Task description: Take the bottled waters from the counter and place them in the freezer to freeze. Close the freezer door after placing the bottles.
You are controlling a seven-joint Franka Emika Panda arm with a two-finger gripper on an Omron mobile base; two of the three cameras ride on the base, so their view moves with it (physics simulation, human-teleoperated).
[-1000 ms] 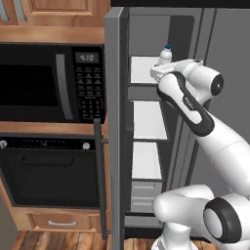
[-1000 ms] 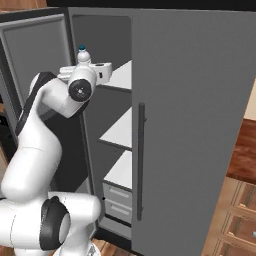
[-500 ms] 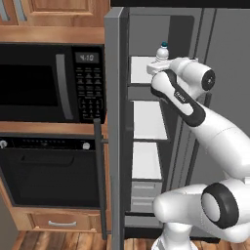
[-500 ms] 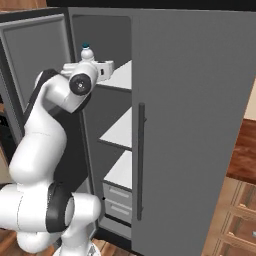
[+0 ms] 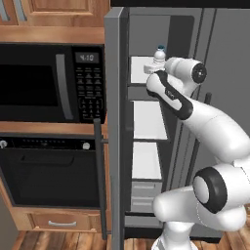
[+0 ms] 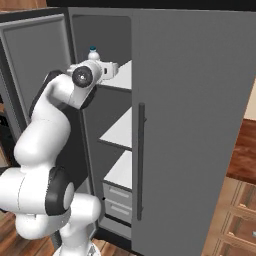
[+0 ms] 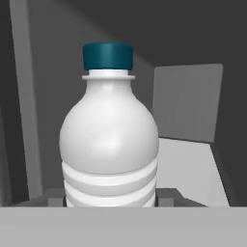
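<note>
Teal-capped bottle [image 7: 109, 140] upright, seen very close between the jaws in the hand view, whitish body with ribbed bands low down. Jaws narrow, holding this bottle by its lower part, one dark finger tip [image 7: 166, 197] just visible at each side of it. Held at the height of the top white shelf [image 5: 141, 69] inside the freezer [image 6: 107, 90], at the front edge of the compartment. Bottle also visible in the left base view as a small whitish shape with teal cap [image 5: 159, 53], rising above the white wrist. Same bottle in the right base view [image 6: 93, 53], standing above the hand. Cannot tell if its base is touching the shelf or is only above it. Freezer door [image 5: 114, 127] open wide, swung toward the black microwave [image 5: 51, 83], with its dark bar handle [image 5: 99, 178] in front of the wall oven [image 5: 49, 171]. Plain grey right door [image 6: 192, 130] closed. Two more white shelves [image 5: 145, 141] and drawers below, inside the freezer.
</note>
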